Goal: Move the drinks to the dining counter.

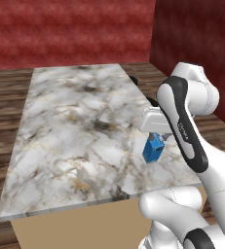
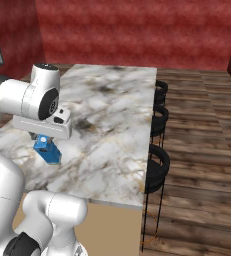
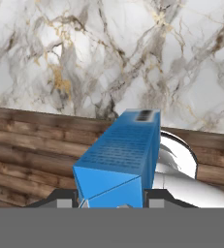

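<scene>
Blue carton point(image 3: 120, 160) sits closest to us in the hand view, running lengthwise away from the camera, its near end between our two dark fingertips point(image 3: 65, 197). Our gripper point(image 1: 155, 141) is clamped on the carton, one finger on each side. From the left base view, the carton point(image 1: 153, 150) hangs tilted under the hand, above the near right part of the dining counter point(image 1: 70, 131); we can't tell whether its lower end touches the marble. Right base view agrees: carton point(image 2: 48, 150) below the hand, gripper point(image 2: 44, 141) over the near left part of the counter point(image 2: 117, 115), close to its front edge. Marble top is white-grey with dark and gold veins, tan base below. Three black stools point(image 2: 158, 167) stand in a row along the counter's right side, just beside it. Wood plank floor point(image 2: 197, 150) all round, red walls point(image 2: 137, 30) behind. Hand view also shows marble at top with a band of floor planks beneath it.
</scene>
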Tool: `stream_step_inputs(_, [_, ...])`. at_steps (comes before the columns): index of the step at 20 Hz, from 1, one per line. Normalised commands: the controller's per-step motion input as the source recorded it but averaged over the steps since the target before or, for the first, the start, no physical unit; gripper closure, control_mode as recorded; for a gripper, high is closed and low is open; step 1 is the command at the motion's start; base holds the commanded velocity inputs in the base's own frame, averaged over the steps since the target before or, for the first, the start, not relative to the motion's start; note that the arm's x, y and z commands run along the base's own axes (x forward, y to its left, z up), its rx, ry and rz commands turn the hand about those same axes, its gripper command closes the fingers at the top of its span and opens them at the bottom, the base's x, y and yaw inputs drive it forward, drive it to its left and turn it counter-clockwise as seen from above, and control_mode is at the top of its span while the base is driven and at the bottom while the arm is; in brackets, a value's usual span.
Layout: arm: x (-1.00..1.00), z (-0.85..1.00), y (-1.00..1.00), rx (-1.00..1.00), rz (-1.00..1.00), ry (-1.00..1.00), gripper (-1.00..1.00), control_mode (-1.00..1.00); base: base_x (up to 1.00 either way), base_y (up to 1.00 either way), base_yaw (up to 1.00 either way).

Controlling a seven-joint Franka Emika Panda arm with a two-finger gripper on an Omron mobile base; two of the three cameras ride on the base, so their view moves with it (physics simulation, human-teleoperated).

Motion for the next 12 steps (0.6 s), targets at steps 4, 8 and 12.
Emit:
stream_step_inputs(4, [0.27, -0.11, 0.0, 0.0, 0.0, 0.0, 1.0, -1.0, 0.0, 0.0, 0.0])
stream_step_inputs(8, [0.23, -0.07, -0.02, 0.0, 0.0, 0.0, 1.0, -1.0, 0.0, 0.0, 0.0])
stream_step_inputs(12, [0.27, -0.11, -0.09, 0.0, 0.0, 0.0, 1.0, -1.0, 0.0, 0.0, 0.0])
